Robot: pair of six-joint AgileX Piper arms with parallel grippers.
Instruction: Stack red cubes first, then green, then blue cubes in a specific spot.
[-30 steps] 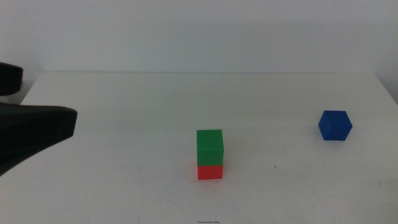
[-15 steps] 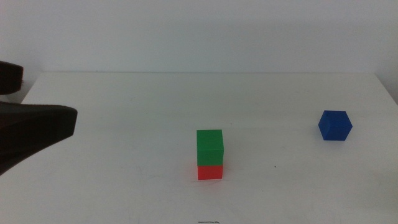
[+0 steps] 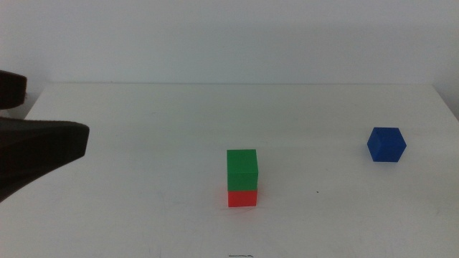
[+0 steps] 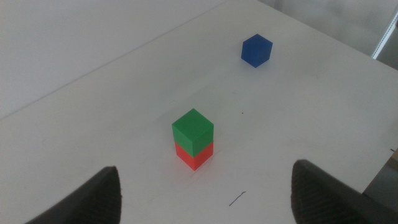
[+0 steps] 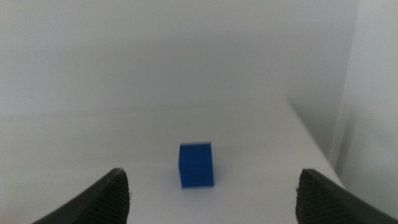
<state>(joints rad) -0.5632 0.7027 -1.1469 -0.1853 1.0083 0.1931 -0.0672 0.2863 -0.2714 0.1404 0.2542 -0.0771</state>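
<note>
A green cube (image 3: 242, 169) sits squarely on a red cube (image 3: 242, 198) near the table's middle front; the left wrist view shows the same pair, green cube (image 4: 193, 130) over red cube (image 4: 194, 156). The blue cube (image 3: 386, 144) lies alone at the right, also seen as blue cube (image 4: 256, 50) and blue cube (image 5: 196, 165). My left gripper (image 4: 205, 193) is open, drawn back from the stack, with nothing between its jaws; its arm (image 3: 36, 147) shows dark at the left edge. My right gripper (image 5: 211, 190) is open, empty, some way short of the blue cube.
The white table (image 3: 143, 201) ends at a back edge against a pale wall. Its right edge (image 3: 448, 107) runs some way to the right of the blue cube. A small dark mark (image 4: 236, 199) lies in front of the stack.
</note>
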